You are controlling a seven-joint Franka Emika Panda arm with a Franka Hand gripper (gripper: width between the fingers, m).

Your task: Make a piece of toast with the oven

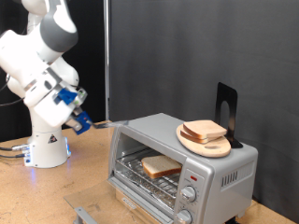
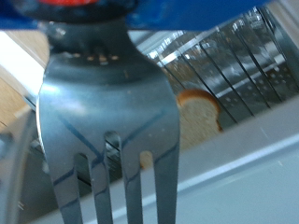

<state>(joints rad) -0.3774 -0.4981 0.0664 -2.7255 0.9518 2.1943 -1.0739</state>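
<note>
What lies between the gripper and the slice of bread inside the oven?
In the exterior view, only the fork held by the gripper spans toward the oven; its tines hang before the toast in the wrist view.

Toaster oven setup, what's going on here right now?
A Franka arm's gripper holds a metal fork, to the exterior view's left of the silver toaster oven. A piece of toast lies on the wire rack inside. More bread slices sit on a round wooden board on top of the oven.
</note>
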